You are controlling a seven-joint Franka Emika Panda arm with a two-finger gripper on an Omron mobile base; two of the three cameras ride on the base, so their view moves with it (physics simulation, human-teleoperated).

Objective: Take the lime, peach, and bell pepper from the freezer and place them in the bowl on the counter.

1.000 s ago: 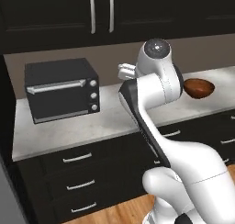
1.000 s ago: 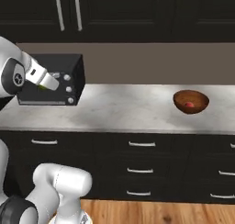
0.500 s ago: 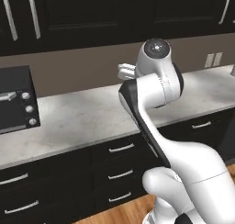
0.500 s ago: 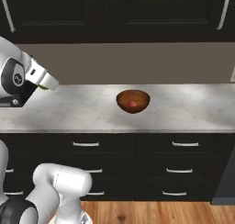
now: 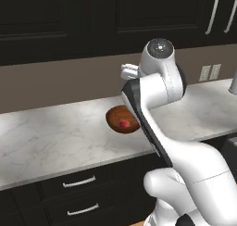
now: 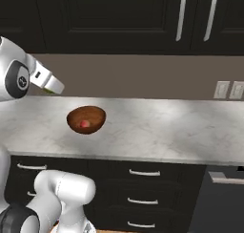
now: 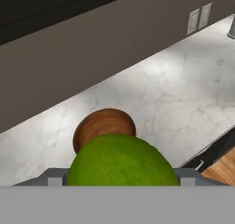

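Observation:
A bright green lime [image 7: 121, 161] sits between the fingers of my gripper [image 6: 49, 87], which is shut on it; a sliver of the lime [image 6: 48, 90] shows under the hand. The reddish-brown wooden bowl [image 5: 113, 122] [image 6: 96, 116] [image 7: 103, 124] stands on the white marble counter [image 5: 55, 132] [image 6: 167, 132] [image 7: 183, 90]. It lies just below and ahead of the gripper. A glossy red bell pepper [image 5: 124, 123] [image 6: 85, 124] rests inside the bowl. The peach and the freezer are out of view.
Dark upper cabinets with silver handles [image 6: 181, 15] hang above the brown wall. Wall outlets [image 5: 209, 72] [image 6: 228, 90] [image 7: 198, 17] sit to the right. A pale object [image 5: 233, 84] stands at the counter's far right. Dark drawers [image 6: 147, 172] run below.
The whole scene has slid left as the base drove right: the black toaster oven has left the views and the bowl now lies close under the gripper. The lime stays held.

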